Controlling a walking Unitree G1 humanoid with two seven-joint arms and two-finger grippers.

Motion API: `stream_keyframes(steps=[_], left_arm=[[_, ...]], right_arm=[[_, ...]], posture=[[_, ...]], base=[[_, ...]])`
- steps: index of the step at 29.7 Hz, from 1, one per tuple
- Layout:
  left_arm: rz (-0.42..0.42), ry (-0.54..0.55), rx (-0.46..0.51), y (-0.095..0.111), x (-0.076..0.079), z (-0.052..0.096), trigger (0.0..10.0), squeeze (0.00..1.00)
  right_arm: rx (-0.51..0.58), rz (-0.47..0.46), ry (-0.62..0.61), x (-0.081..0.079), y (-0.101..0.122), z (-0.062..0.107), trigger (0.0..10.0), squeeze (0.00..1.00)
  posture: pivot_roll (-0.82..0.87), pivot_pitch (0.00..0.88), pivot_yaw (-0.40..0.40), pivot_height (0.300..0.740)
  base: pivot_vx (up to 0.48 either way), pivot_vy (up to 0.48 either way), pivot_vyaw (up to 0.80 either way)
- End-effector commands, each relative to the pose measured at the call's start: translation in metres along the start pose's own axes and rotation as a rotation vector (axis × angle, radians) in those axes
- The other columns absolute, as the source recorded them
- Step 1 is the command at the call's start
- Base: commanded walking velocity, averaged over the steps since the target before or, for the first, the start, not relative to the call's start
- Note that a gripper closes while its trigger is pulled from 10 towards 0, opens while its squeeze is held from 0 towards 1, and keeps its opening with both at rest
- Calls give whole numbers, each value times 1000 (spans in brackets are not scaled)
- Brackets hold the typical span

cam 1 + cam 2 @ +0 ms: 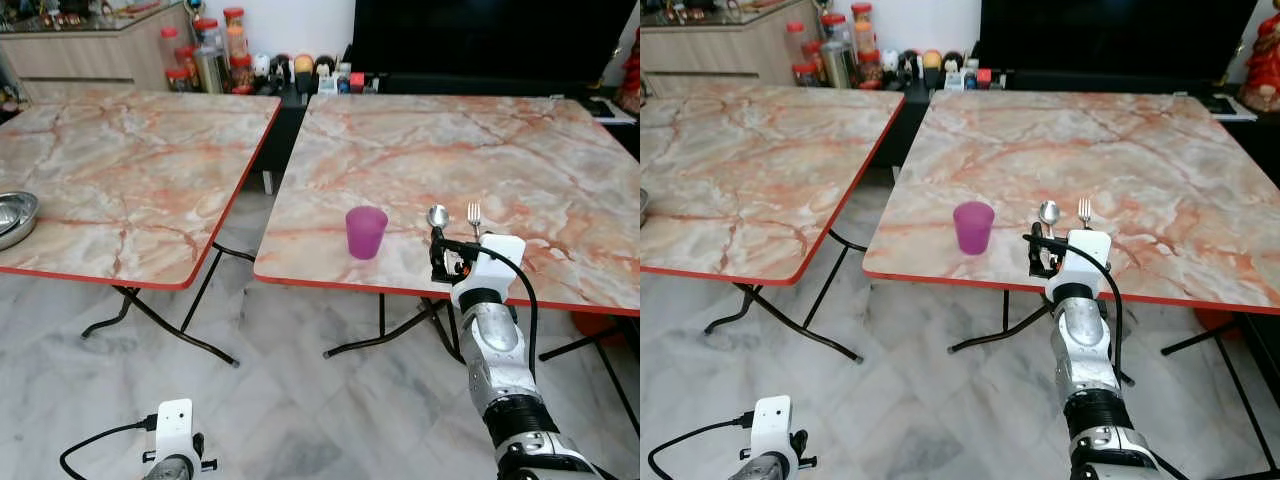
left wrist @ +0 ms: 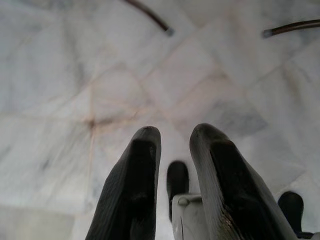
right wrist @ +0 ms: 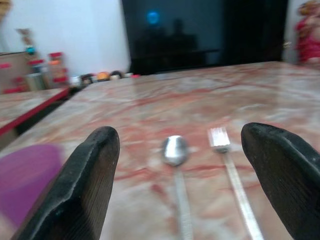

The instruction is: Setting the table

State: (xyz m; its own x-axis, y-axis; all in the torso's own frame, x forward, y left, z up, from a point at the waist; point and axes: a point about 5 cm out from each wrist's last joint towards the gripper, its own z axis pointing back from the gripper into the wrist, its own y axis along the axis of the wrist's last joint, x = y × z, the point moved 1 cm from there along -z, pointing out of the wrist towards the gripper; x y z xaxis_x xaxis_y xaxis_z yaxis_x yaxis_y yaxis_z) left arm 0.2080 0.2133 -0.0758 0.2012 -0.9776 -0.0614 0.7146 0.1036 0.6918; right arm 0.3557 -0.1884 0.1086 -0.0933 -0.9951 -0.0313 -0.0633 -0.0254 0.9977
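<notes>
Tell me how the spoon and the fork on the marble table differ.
The silver metal spoon ends in a smooth rounded bowl; the silver metal fork ends in narrow tines. The spoon lies nearer the purple plastic cup, the fork on its far side. Both lie flat, side by side, heads pointing away from the open right gripper, on the marble-patterned table.

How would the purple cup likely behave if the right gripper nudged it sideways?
The purple cup looks like thin plastic, so probably light. It stands upright near the table edge on a smooth marble-pattern top, so it may slide easily. It tapers to a narrower base, so a high push could tip it. The right gripper has its fingers open beside it.
</notes>
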Motion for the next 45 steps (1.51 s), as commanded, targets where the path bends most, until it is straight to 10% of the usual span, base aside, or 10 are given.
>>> stream_keyframes(steps=[1, 32, 45], left_arm=[[15, 3, 2, 1, 0, 0, 10000, 0], [8, -20, -3, -3, 4, 1, 10000, 0], [8, -19, -18, -6, 2, 1, 10000, 0]], right_arm=[[8, 0, -1, -1, 5, -3, 10000, 0], [-8, -12, 11, -6, 6, -4, 10000, 0], [-212, -16, -34, -2, -19, -4, 10000, 0]], posture=[[10, 0, 4, 740], [19, 0, 4, 740], [18, 0, 7, 740]], base=[[326, 0, 0], [270, 0, -40], [0, 0, 0]])
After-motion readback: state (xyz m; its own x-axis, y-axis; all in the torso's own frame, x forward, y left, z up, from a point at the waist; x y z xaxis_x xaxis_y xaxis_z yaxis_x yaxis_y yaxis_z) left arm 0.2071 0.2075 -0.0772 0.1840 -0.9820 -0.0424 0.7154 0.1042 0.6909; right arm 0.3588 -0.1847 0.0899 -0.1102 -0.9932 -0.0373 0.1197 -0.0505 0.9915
